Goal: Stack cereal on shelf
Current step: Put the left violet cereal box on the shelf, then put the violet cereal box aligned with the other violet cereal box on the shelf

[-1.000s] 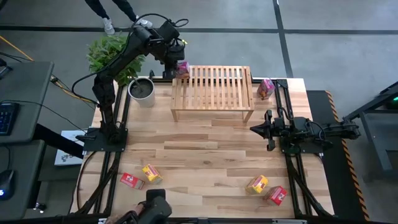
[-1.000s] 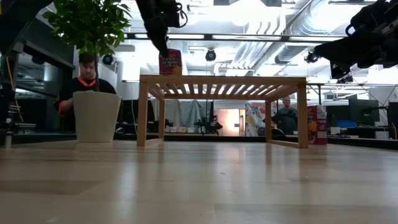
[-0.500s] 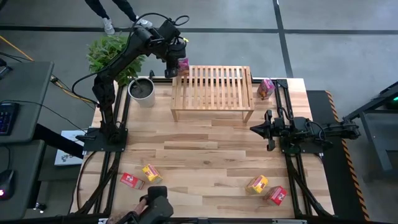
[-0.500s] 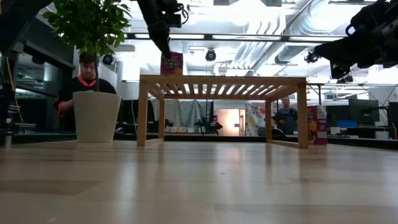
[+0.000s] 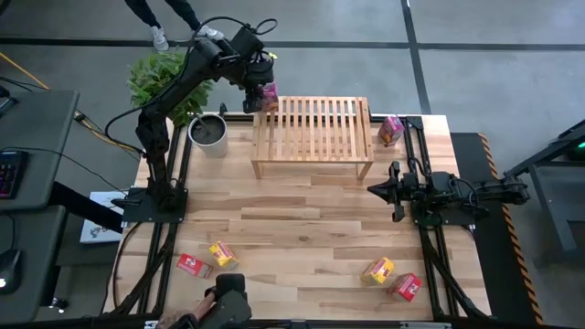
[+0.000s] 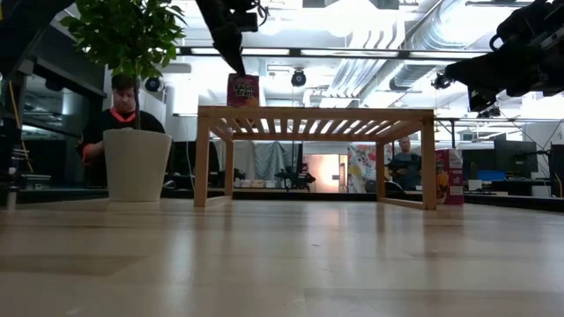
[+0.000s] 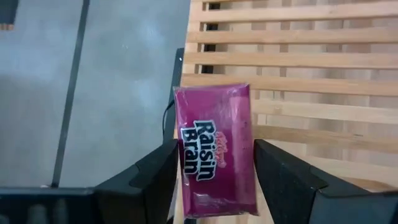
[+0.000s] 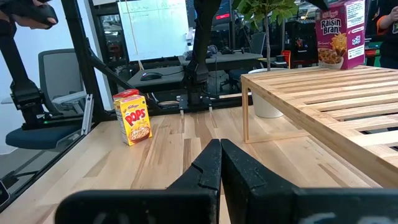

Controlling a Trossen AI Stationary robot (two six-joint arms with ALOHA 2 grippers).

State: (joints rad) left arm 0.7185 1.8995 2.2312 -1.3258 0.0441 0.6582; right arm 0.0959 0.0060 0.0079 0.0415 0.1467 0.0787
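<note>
Two dark, matte arms are showing jointed tubular segments, the left arm (image 5: pixel 178 87) trailing black cables that are looping off its upper links. The right arm (image 5: pixel 457 194) is running as a slim black bar with blocky housings. Each is sitting on a black frame of thin rails. The left pincer (image 7: pixel 214 177) is presenting two broad, black, angular fingers (image 7: pixel 286 180).

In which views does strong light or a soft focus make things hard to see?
Low view: bright ceiling lights leave the left gripper dark above the pink Raisin Bran cereal box, and the near wooden tabletop looks soft. Right wrist view: the near shut fingers look soft. High view: even light.
</note>
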